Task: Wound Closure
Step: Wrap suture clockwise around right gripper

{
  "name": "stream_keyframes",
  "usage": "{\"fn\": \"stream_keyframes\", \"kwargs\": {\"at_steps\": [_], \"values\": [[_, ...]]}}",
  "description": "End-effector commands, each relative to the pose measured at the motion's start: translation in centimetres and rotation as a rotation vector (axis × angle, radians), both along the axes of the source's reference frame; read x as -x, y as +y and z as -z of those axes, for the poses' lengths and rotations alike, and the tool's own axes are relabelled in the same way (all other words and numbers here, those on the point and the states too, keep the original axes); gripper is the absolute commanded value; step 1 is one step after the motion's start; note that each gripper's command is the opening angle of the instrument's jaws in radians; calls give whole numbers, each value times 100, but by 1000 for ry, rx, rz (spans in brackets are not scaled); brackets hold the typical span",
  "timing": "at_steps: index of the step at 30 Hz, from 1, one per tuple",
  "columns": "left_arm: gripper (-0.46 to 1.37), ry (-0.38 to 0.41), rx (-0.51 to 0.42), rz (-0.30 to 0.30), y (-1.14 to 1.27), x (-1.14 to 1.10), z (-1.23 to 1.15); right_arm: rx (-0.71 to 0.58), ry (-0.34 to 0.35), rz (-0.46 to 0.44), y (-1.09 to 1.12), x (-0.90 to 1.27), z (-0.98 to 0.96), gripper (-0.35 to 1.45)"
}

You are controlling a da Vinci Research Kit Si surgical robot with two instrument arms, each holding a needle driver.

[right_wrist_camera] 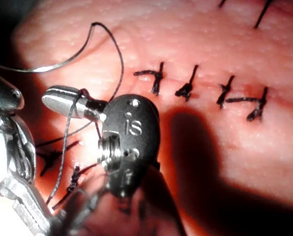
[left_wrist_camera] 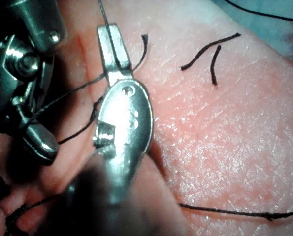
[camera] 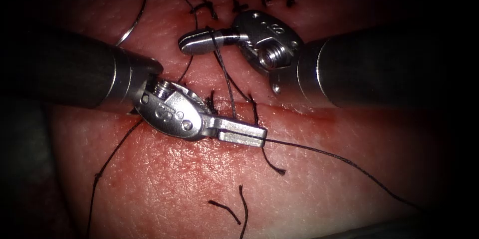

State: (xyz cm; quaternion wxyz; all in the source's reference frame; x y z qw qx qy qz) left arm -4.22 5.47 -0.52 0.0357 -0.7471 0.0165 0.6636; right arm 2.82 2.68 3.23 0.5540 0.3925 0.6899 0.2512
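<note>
My left tool [camera: 242,135] lies across the cut [camera: 309,112] in the tissue [camera: 174,179], jaws shut on the thread [camera: 339,159], which trails away to the lower right. Its jaws [left_wrist_camera: 114,51] show the strand running along them. My right tool [camera: 195,42] points left above the cut, jaws shut, with a strand of thread [camera: 215,44] looped round them; the same loop [right_wrist_camera: 76,105] crosses the jaws [right_wrist_camera: 62,100]. Neither tool holds the curved needle [camera: 128,30], which lies on the tissue at the upper left, out of the tissue. It is seen again as the needle [right_wrist_camera: 38,68].
Several finished stitches [camera: 234,2] with dark knots sit in a row above the right tool, also as stitches [right_wrist_camera: 185,88]. Two more stitches [camera: 253,109] cross the cut by the left jaws. Loose cut ends of thread [camera: 227,209] lie on the lower tissue. Red fluid [camera: 329,115] lines the cut.
</note>
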Motion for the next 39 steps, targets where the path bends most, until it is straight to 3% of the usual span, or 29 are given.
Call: {"fn": "stream_keyframes", "kwargs": {"at_steps": [1,10,21,27,28,32,35,39], "values": [[-35,-4,-6,-8,0,-1,-1,-21,-8,-16,-1,2,1,-35],[-35,-23,-22,-20,6,-8,-15,-82,-29,-66,-11,37,16,-35],[-35,-128,-59,-50,14,-10,-16,19,-24,-154,-22,64,35,-35],[-35,-195,-73,-58,23,-12,-9,133,2,-69,-23,72,34,-34],[-35,-215,-82,-64,25,-12,-7,153,9,-37,-23,73,34,-5],[-35,-233,-93,-85,30,-14,-3,170,15,-14,-21,75,36,82],[-35,-232,-98,-87,30,-16,-4,181,17,-29,-20,75,37,102],[-35,-231,-104,-88,30,-20,-5,212,26,-20,-17,75,36,102]]}}
